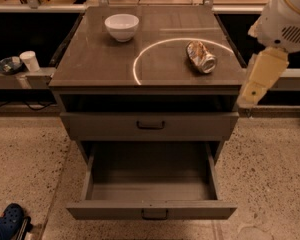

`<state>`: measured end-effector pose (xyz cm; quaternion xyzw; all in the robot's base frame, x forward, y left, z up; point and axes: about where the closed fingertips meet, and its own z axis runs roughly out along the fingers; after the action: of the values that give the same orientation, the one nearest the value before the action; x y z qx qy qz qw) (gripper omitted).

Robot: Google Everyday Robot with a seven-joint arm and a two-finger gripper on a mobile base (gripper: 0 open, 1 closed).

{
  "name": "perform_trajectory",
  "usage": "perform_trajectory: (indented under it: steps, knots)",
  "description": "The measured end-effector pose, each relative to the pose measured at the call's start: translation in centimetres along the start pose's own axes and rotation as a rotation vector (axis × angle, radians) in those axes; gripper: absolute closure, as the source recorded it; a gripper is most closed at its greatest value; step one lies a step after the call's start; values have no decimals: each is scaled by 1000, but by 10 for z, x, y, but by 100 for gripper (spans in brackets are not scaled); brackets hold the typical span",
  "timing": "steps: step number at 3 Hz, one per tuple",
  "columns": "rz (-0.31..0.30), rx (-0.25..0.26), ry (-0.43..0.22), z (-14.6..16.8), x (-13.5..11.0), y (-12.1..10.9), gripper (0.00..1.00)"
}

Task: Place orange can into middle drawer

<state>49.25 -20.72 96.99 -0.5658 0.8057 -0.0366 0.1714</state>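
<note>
The orange can [201,56] lies on its side, dented, on the right part of the cabinet top, inside a ring of reflected light. The middle drawer [151,210] is pulled out wide below it, and its deep box holds nothing. The upper grey drawer [150,125] above it is shut. My arm's white wrist and beige gripper [262,74] show, hanging at the cabinet's right edge, to the right of the can. My gripper itself is in view.
A white bowl [122,26] stands at the back left of the cabinet top [95,64]. A low shelf on the left holds a white cup [29,60]. A blue shoe [6,222] is on the speckled floor at the bottom left.
</note>
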Motion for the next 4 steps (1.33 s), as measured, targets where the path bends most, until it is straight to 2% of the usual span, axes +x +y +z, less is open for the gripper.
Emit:
perform_trajectory:
  steps: [1,2,3,4]
  knots:
    - [74,55,-11,29,-33,-54,0]
    - [205,102,13,77,-76,-112,0]
    - [335,103,31,109,-93,-136,0]
    - [455,68,46,143,-108,-146,0]
